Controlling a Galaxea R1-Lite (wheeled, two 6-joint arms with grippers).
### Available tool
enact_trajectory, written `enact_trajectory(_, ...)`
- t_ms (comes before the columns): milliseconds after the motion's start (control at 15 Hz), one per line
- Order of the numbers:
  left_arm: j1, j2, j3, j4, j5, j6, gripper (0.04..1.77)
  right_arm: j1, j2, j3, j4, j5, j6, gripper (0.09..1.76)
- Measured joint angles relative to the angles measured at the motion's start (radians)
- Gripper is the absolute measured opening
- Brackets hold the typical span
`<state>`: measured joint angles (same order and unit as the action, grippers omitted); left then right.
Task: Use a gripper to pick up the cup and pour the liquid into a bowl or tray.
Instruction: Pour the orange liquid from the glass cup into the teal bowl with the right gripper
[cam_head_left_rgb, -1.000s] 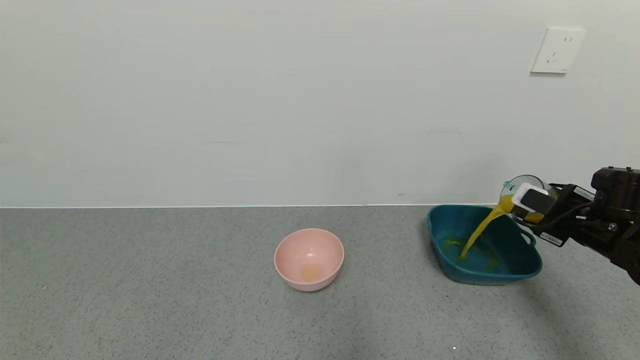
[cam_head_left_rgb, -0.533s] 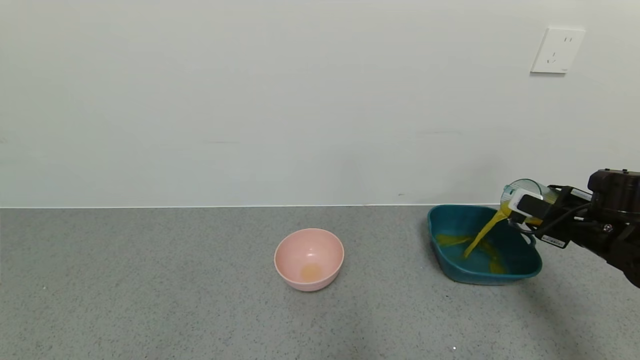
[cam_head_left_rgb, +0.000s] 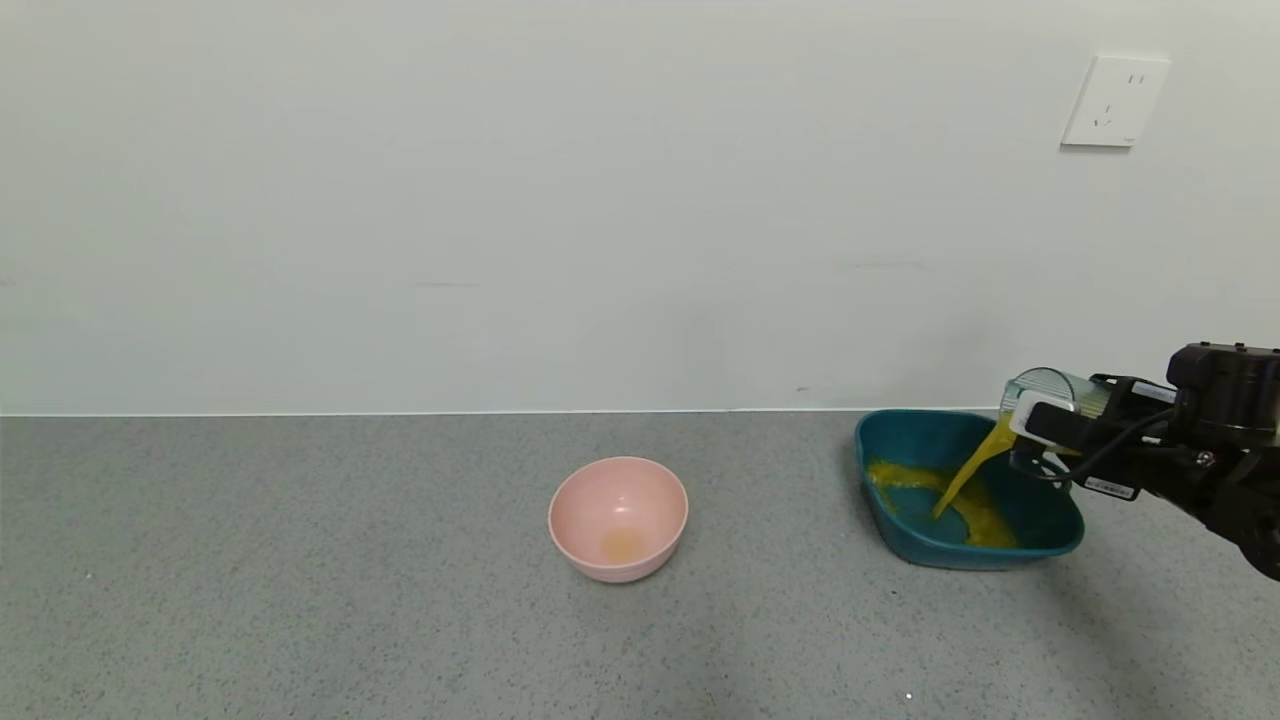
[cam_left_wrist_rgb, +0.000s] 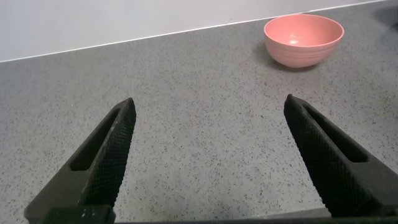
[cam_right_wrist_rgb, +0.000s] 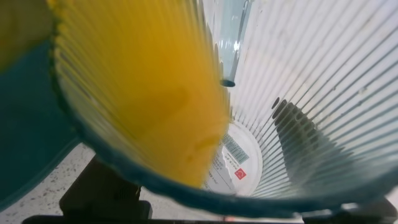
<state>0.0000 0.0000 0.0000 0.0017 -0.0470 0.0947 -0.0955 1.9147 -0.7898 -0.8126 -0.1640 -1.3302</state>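
Observation:
My right gripper (cam_head_left_rgb: 1045, 425) is shut on the ribbed translucent cup (cam_head_left_rgb: 1050, 386) and holds it tipped over the right rim of the dark teal basin (cam_head_left_rgb: 1050, 545). Orange-yellow liquid (cam_head_left_rgb: 965, 475) runs from the cup's lip in a stream and pools on the basin floor. In the right wrist view the cup (cam_right_wrist_rgb: 311, 81) fills the picture, with liquid (cam_right_wrist_rgb: 149, 93) lying along its lower side and the basin (cam_right_wrist_rgb: 25, 137) beside it. My left gripper (cam_left_wrist_rgb: 208, 109) is open and empty above the bare counter.
A round pale pink bowl (cam_head_left_rgb: 618, 518) stands on the grey speckled counter left of the basin, with a faint orange stain at its bottom; it also shows in the left wrist view (cam_left_wrist_rgb: 303, 40). A white wall with a socket (cam_head_left_rgb: 1115, 100) stands behind.
The right gripper has tipped the cup further and sunk slightly. The stream keeps flowing and the orange pool in the basin has grown wider.

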Motion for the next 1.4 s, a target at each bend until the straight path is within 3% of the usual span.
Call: enact_trajectory(1400, 0.0, 0.0, 0.0, 0.0, 0.0, 0.0, 1.72, 0.013, -0.003, -0.016, -0.044, -0.111, -0.429, 1.35)
